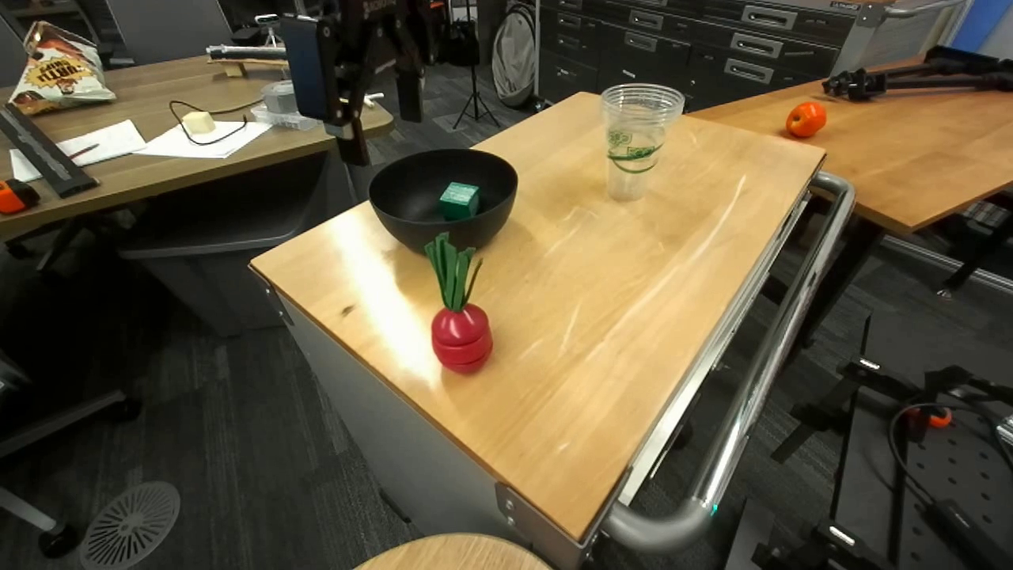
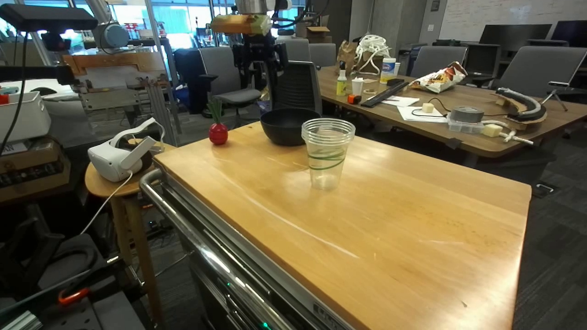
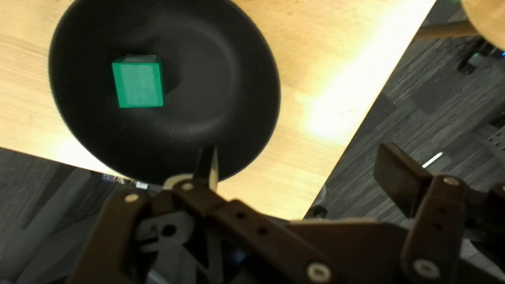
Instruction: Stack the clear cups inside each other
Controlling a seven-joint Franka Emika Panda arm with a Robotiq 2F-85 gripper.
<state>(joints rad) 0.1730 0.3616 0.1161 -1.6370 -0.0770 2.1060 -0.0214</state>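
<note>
The clear cups (image 1: 633,154) stand upright on the wooden cart top, nested inside one another, with their rims layered closely at the top. In both exterior views they form a single stack with green markings, and the same cups (image 2: 326,156) show beyond the cart's near corner. High over the cart's edge, by the black bowl, hangs my gripper (image 1: 383,128). It is well away from the cups and touches nothing. Its two fingers (image 3: 398,177) are spread wide in the wrist view, with tabletop, floor and part of the bowl's rim visible between them. The cups are out of the wrist view.
Below and beside my gripper sits a black bowl (image 3: 197,83) holding a green block (image 3: 140,83). A red toy radish (image 1: 461,340) stands near the cart's edge. A metal handle rail (image 1: 779,340) runs along one side of the cart (image 1: 601,332). Other tables surround it.
</note>
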